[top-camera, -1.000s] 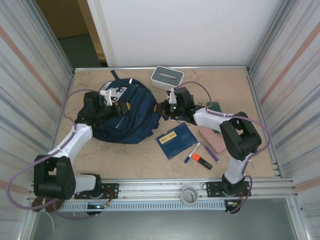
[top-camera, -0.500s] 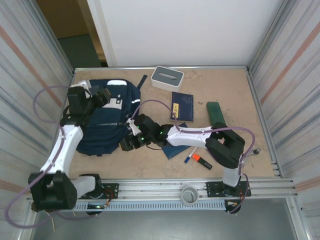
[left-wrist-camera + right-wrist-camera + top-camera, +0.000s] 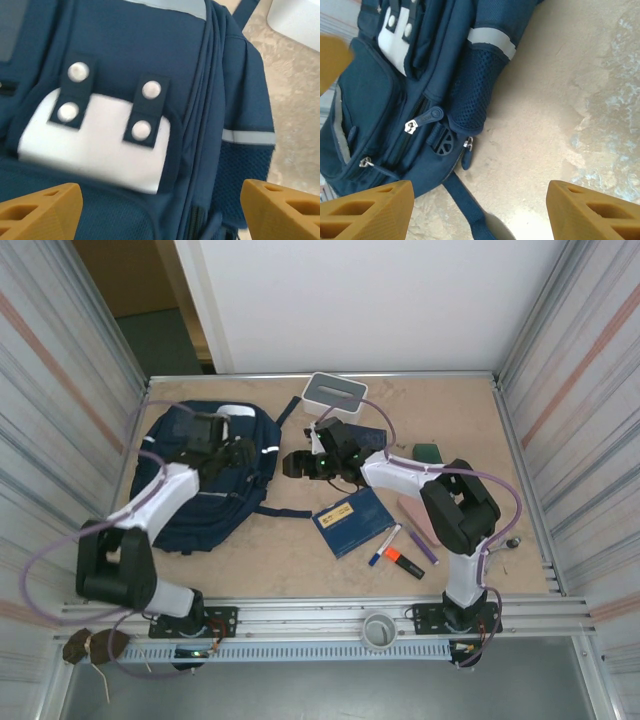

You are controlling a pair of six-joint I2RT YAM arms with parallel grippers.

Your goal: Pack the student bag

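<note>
1. Top external view: the large navy blue fabric backpack (image 3: 190, 515) lies flat on the left half of the beige desk (image 3: 500, 430). Its left side is close to the corrugated metal left wall (image 3: 60, 400), and its far end is near the desk's far edge.
2. The left gripper (image 3: 238, 453) hovers over the backpack's upper front. In the left wrist view its orange fingertips (image 3: 40, 210) stand wide apart with nothing between them, above a white patch (image 3: 95, 150) fastened by four round metal snaps.
3. The right gripper (image 3: 292, 464) sits just beside the backpack's right edge. In the right wrist view its jaws are apart and empty, over bare desk, the black mesh side pocket (image 3: 470, 85) and a dark strap (image 3: 462, 200).
4. A white-grey rectangular box (image 3: 335, 395) stands at the far edge, just beyond the right wrist, leaving little room there.
5. To the right of the backpack lies a flat navy notebook (image 3: 352, 520). A second navy notebook (image 3: 372, 436) lies partly under the right arm.
6. Near these are a dark green flat object (image 3: 428, 451), a pink pouch (image 3: 412, 515), a blue pen (image 3: 383, 545), an orange highlighter (image 3: 402, 559) and a purple pen (image 3: 421, 544).
7. Open desk remains at the far right corner.
8. There is also open desk along the strip between the backpack and the near aluminium rail (image 3: 330, 625).
</note>
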